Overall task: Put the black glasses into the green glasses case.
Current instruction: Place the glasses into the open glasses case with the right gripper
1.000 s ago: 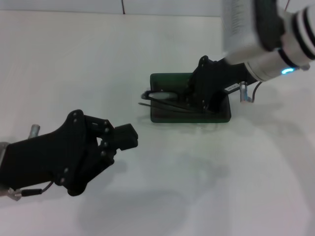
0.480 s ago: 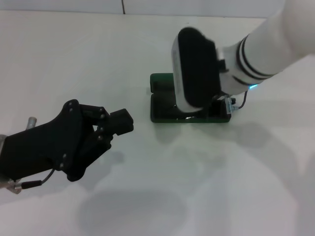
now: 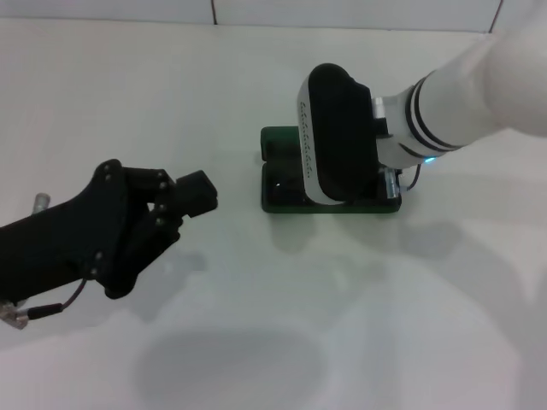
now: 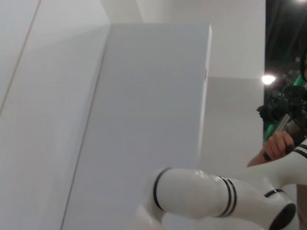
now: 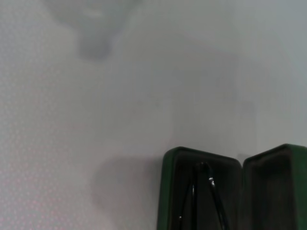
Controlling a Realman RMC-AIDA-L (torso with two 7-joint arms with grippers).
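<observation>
The right gripper itself could not be seen in any view. In the head view the right arm's bulky black-and-white wrist [image 3: 338, 137] hung directly over the green glasses case [image 3: 278, 184] and covered whatever lay beneath it, so whether that gripper's fingers were apart, together or clamped on something could not be told. Only the case's left end and a thin strip of its near edge showed past the wrist; the rest of it was hidden.

The right wrist view looked down at the case [image 5: 168, 191] from just above. It stood open, two dark-lined halves side by side, both cut off by the frame's edge. Inside one half lay the black glasses [image 5: 211, 196], of which only thin dark temple arms and a small glint could be made out; the lenses and front of the frame were out of the picture or too dim to tell.

Well away from the case, to the robot's left and nearer the body, the left gripper [image 3: 195, 195] hovered over the white table [image 3: 342, 325], holding nothing, its black fingertips drawn close together. The left wrist view showed none of the task's things, only pale panels, the white right arm [image 4: 201, 194], and a person's hand against a dark background at the right edge.
</observation>
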